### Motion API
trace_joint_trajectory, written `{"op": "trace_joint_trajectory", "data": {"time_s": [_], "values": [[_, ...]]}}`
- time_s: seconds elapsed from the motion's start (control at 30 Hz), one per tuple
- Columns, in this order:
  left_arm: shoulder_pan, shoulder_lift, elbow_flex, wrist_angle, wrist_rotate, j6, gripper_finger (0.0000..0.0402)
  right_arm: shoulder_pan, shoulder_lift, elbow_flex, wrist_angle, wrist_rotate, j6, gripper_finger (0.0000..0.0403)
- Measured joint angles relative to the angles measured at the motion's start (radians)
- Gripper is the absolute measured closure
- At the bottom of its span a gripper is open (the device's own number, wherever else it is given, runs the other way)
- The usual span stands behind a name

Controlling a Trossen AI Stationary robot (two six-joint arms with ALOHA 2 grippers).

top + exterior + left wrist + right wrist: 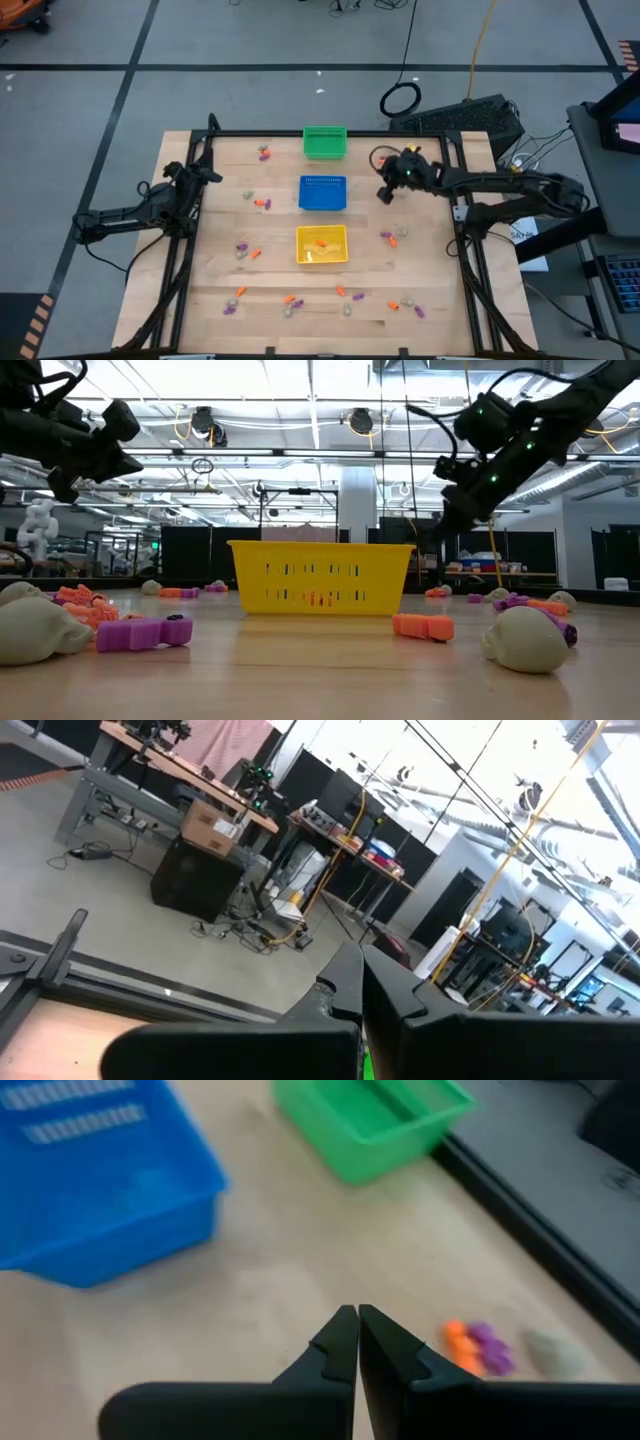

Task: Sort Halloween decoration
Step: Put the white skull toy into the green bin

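The right pincer (386,193) hangs above the counter (430,290), to the right of the blue basket (322,193), with its fingers pressed together and nothing between them. The left pincer (207,175) waits at the counter's left edge, raised, fingers likewise closed and empty.

The Halloween decoration lies scattered: small orange, purple and pale pieces around all three baskets, with a long line of them at the front of the counter. One orange piece already lies in the yellow basket (321,245). The green basket (325,142) and the blue one look empty from above. Most of the sorting appears to remain.

Risks noted:
- The nearest cluster (485,1348), an orange, a purple and a pale piece, lies tight together. A closing pincer could catch two colours at once or flick a neighbour away.
- The pincer must open before descending; coming down closed would only push pieces across the bare wood.
- The pieces are tiny and rounded, so they may slip from a grip.
- The baskets look light, and a passing arm could shove them.
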Motion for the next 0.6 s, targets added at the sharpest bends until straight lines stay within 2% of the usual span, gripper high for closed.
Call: {"op": "trace_joint_trajectory", "data": {"time_s": [0.07,0.2,0.33,0.4,0.6], "values": [[0.0,0.0,0.0,-0.003,-0.002,0.003,0.0402,-0.061,0.0,0.0,0.002,-0.001,-0.009,0.0403],[0.0,0.0,0.0,-0.007,0.002,0.152,0.0402,-0.188,0.006,0.018,-0.003,-0.011,-0.02,0.0403],[0.0,0.0,0.0,-0.005,0.024,0.183,0.0402,-0.284,0.065,0.079,-0.038,-0.109,-0.051,0.0399],[0.001,0.0,0.0,-0.009,0.105,0.233,0.0402,-0.306,0.118,0.133,-0.06,-0.133,-0.073,0.0393],[0.0,0.003,0.0,-0.011,0.495,0.353,0.0402,-0.348,0.284,0.336,-0.236,-0.137,-0.183,0.0363]]}}
